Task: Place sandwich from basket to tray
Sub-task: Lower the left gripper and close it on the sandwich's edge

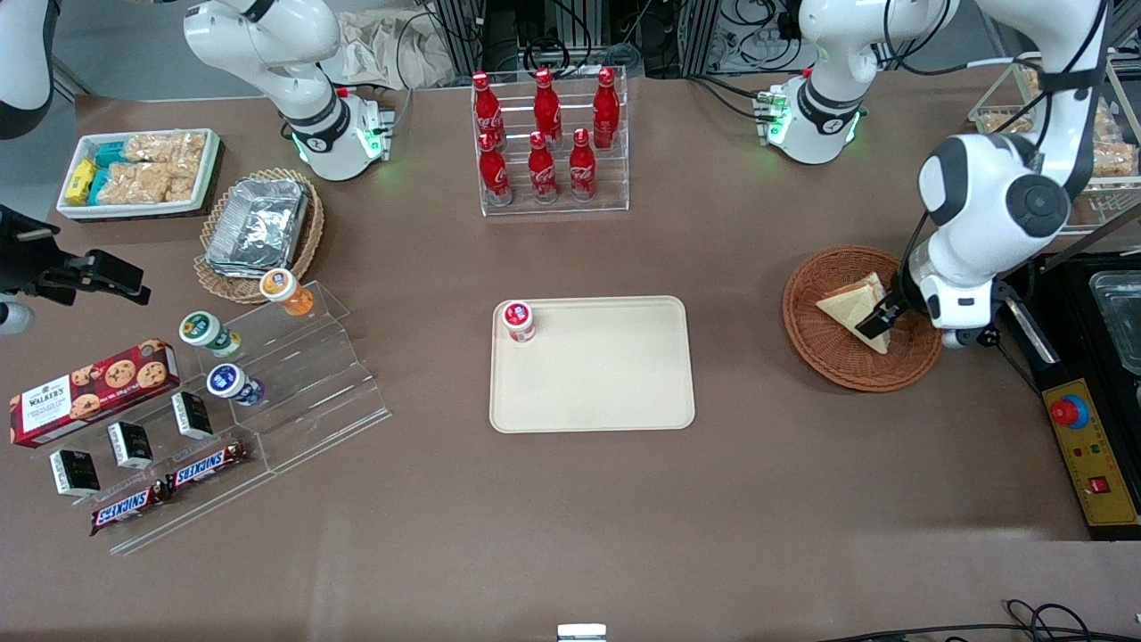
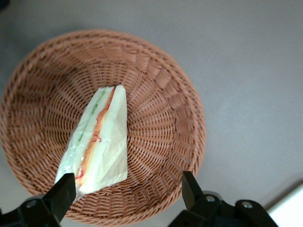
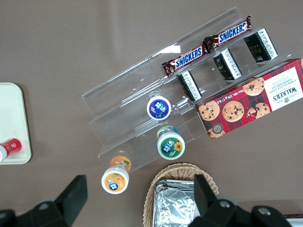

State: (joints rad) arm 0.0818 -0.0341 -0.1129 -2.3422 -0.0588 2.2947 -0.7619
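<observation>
Triangular white-bread wedge sandwich [image 1: 857,306] lies in round reddish-brown wicker basket [image 1: 824,357], toward working arm's end of the brown desk [image 1: 570,499]. Left arm's black two-finger gripper [image 2: 124,195] hovers over basket's rim, fingers spread, one finger [image 2: 63,195] at sandwich's corner. Flat cream rectangular plastic tray [image 1: 597,374] sits mid-desk, well apart from basket; small red-capped cup [image 1: 519,320] stands in tray corner.

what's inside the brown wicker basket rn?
Only the sandwich, lying on the basket weave. The open gripper hovers over it, not gripping. Whatever lies under the sandwich is covered.
</observation>
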